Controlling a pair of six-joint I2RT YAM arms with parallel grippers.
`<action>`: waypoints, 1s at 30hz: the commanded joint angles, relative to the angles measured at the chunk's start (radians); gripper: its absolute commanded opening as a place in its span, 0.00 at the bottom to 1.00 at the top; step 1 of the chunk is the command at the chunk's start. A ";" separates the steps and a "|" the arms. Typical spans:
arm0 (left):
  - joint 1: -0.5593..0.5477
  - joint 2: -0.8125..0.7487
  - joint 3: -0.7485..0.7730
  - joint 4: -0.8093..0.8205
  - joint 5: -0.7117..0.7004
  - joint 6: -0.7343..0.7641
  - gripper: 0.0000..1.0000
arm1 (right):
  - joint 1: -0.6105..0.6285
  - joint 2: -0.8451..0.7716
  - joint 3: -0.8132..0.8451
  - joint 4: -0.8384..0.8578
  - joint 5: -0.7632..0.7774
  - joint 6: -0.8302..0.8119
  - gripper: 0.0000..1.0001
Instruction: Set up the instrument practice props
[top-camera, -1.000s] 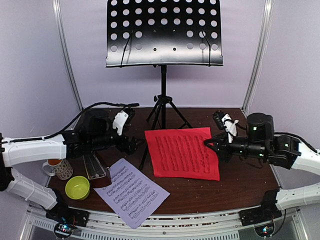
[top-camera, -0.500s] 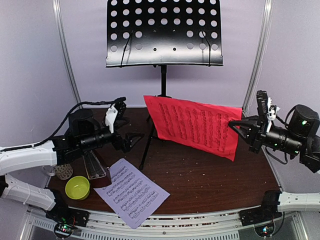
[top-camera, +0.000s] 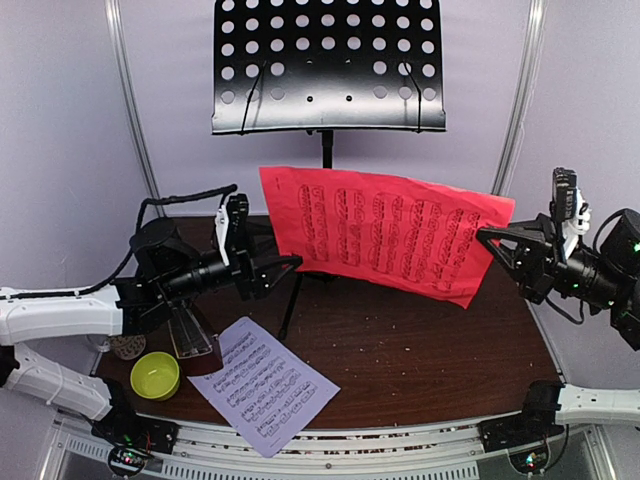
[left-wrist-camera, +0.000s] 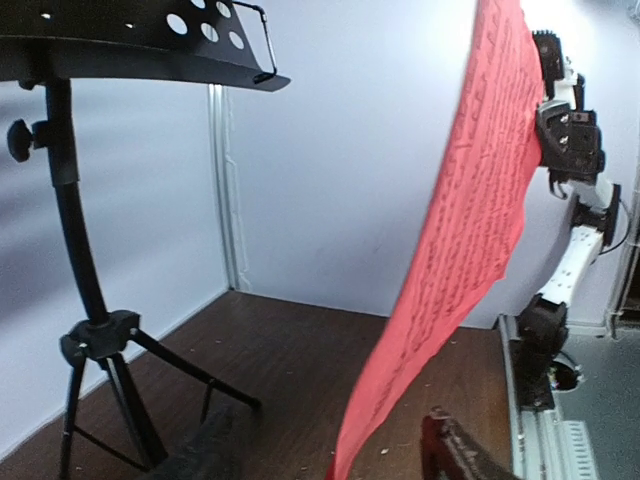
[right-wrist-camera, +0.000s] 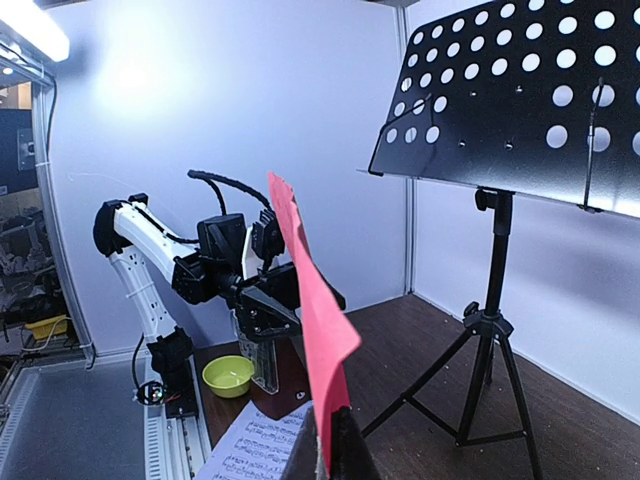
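Note:
The black music stand (top-camera: 328, 65) stands at the back, its perforated desk bare. My right gripper (top-camera: 492, 240) is shut on the right edge of the red music sheet (top-camera: 385, 230) and holds it upright in the air in front of the stand; the right wrist view shows the sheet (right-wrist-camera: 310, 300) pinched between the fingers (right-wrist-camera: 335, 440). My left gripper (top-camera: 285, 268) is open, and the sheet's lower left corner (left-wrist-camera: 470, 230) hangs between its fingers (left-wrist-camera: 335, 445). The white music sheet (top-camera: 265, 385) lies flat at the front left. The metronome (top-camera: 190, 335) stands beside it.
A lime-green bowl (top-camera: 155, 375) sits at the front left, with a mug (top-camera: 127, 347) mostly hidden behind my left arm. The stand's tripod legs (left-wrist-camera: 110, 370) spread over the back of the brown table (top-camera: 430, 360). White walls close the back and sides.
My right gripper has lifted the red sheet off the table, up and to the right. My left gripper has risen and moved right until the sheet's lower left corner is between its open fingers.

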 joint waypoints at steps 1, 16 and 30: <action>-0.021 0.013 0.039 0.136 0.100 -0.034 0.51 | -0.004 -0.013 -0.023 0.079 -0.039 0.034 0.00; -0.022 -0.128 0.198 -0.469 0.030 0.121 0.00 | -0.005 -0.004 -0.011 -0.162 0.296 -0.070 0.73; -0.022 -0.031 0.512 -1.027 0.016 0.237 0.00 | 0.004 0.251 0.246 -0.453 0.498 -0.184 1.00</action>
